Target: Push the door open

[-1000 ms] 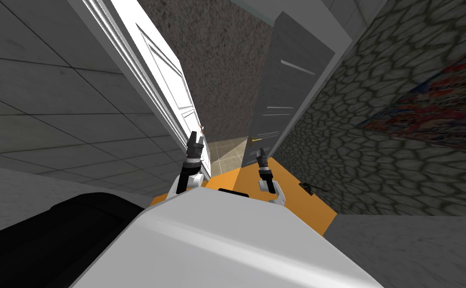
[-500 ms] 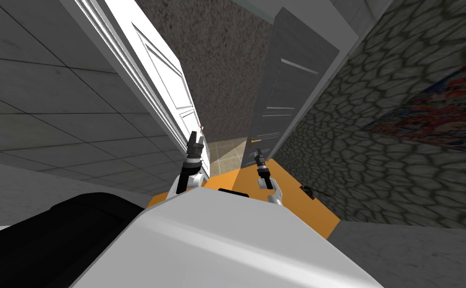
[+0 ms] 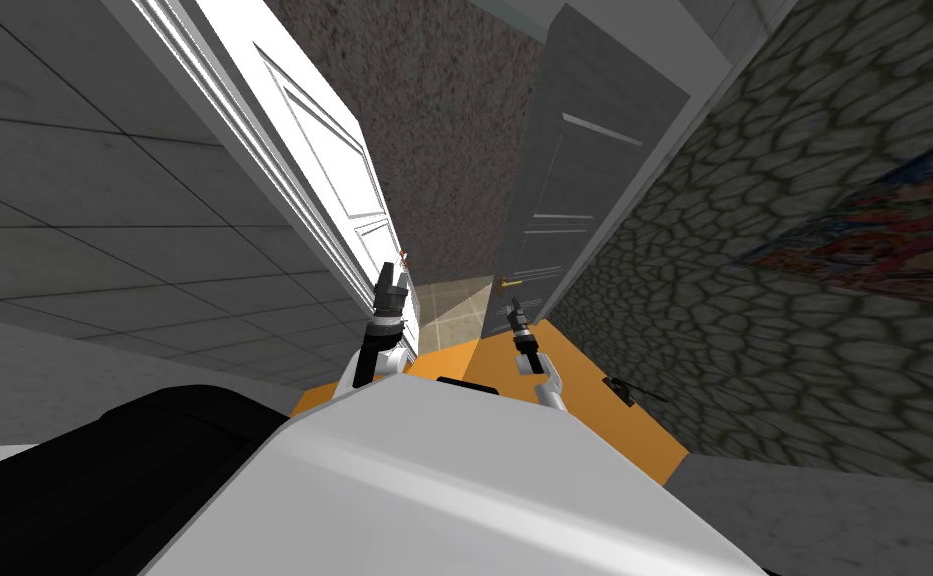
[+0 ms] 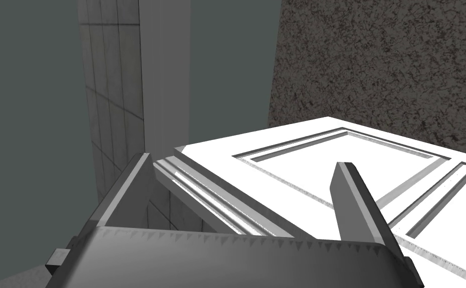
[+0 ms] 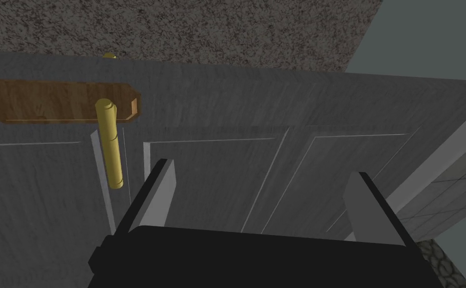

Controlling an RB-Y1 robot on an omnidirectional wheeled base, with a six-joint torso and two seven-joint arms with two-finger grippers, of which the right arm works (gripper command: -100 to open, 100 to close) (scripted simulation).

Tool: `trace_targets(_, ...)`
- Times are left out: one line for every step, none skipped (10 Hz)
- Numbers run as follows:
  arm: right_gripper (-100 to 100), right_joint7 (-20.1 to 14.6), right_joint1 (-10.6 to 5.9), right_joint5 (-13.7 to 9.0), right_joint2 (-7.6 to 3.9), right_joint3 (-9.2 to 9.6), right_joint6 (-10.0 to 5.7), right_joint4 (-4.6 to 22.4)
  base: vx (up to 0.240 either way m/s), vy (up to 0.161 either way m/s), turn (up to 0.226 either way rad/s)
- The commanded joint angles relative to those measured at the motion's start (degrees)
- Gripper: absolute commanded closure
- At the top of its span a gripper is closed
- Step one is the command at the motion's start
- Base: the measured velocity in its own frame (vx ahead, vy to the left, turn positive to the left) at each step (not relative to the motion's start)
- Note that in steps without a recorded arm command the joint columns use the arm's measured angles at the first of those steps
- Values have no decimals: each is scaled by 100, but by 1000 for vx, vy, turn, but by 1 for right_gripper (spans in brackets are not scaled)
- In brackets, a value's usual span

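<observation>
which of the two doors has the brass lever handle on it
The dark grey door facing the right gripper: a brass lever hangs from its brown plate. The white door beside the left gripper is panelled.

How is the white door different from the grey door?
The white door is bright with deep moulded panels; the grey door is dark with thin-lined panels. The white door stands on my left, the grey door on my right, showing a brass lever handle. Both are panelled.
</observation>
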Motion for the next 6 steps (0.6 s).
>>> trace_targets(-100,-192,-249,55,-71,3,33,286,63,-105,62)
trace_targets(-100,-192,-249,55,-71,3,33,384,47,-80,34)
trace_targets(-100,-291,-386,91,-102,8,37,602,37,-64,43)
trace_targets(-100,-389,-524,128,-133,12,40,766,54,-92,56)
trace_targets(-100,-389,-524,128,-133,12,40,835,48,-73,32)
trace_targets(-100,-487,-661,164,-164,17,43,1052,43,-67,34)
